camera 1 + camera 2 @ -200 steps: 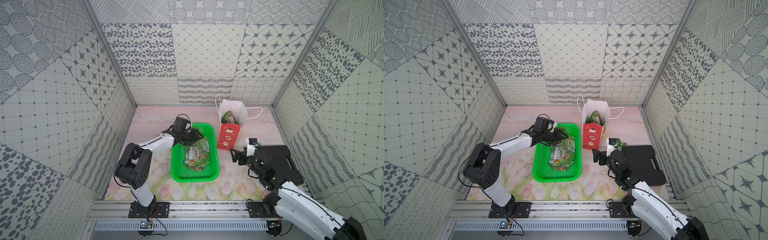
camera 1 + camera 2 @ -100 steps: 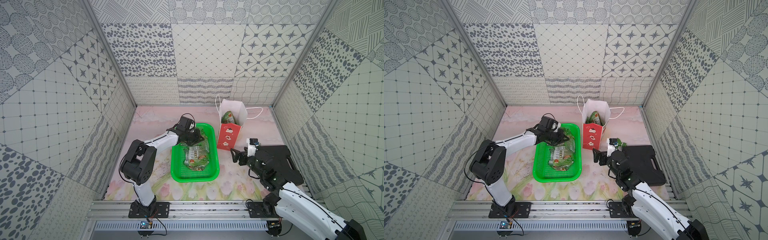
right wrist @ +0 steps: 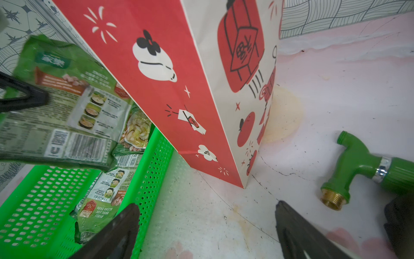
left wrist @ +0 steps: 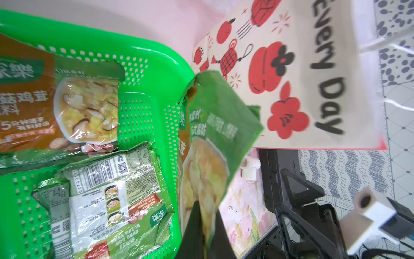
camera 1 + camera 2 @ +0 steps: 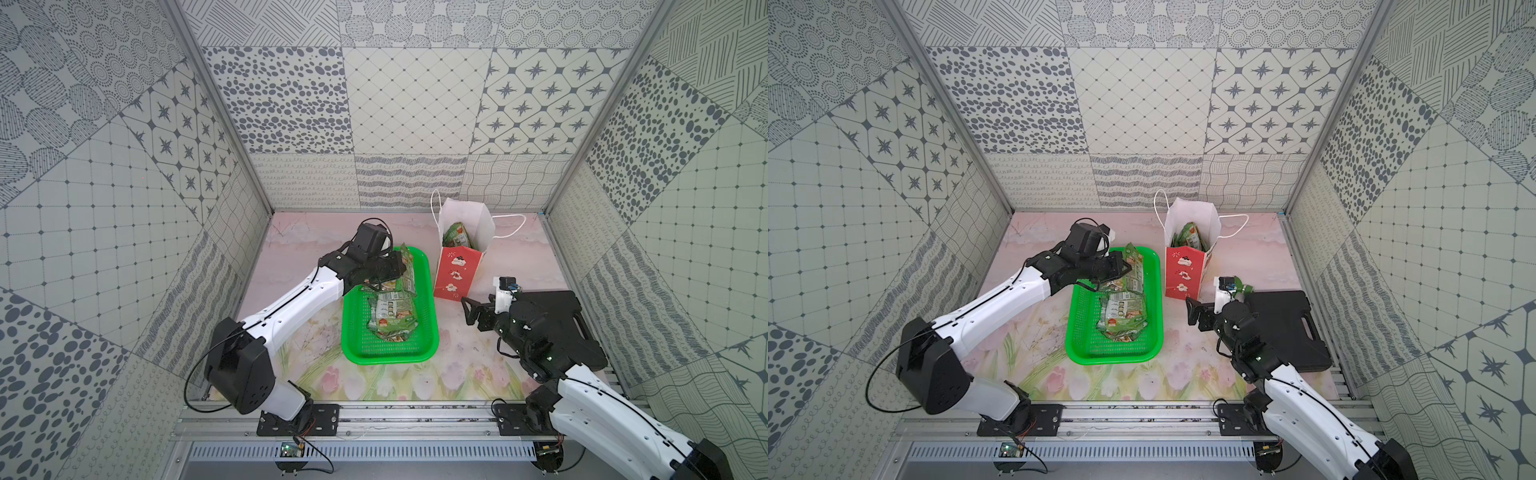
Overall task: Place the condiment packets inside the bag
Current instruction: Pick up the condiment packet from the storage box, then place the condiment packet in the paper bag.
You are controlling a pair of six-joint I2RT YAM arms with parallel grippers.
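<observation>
My left gripper (image 5: 395, 266) (image 4: 205, 224) is shut on one green condiment packet (image 4: 215, 125) (image 3: 62, 112), held up on edge over the far end of the green basket, close to the bag. More condiment packets (image 5: 390, 316) (image 5: 1121, 316) lie piled in the basket. The bag (image 5: 457, 274) (image 5: 1183, 270) stands upright just right of the basket, red with white motifs, and at least one packet (image 5: 456, 237) shows inside it. My right gripper (image 5: 471, 311) (image 3: 206, 219) is open and empty, low over the table by the bag's near corner.
The green perforated basket (image 5: 428, 345) sits mid-table. A black case (image 5: 577, 316) lies under my right arm at the right. A green tap fitting (image 3: 358, 166) and a white pipe piece (image 4: 249, 167) lie on the mat near the bag.
My left gripper has closed on a packet at the basket's far end and raised it on edge. The right arm has stayed where it was.
</observation>
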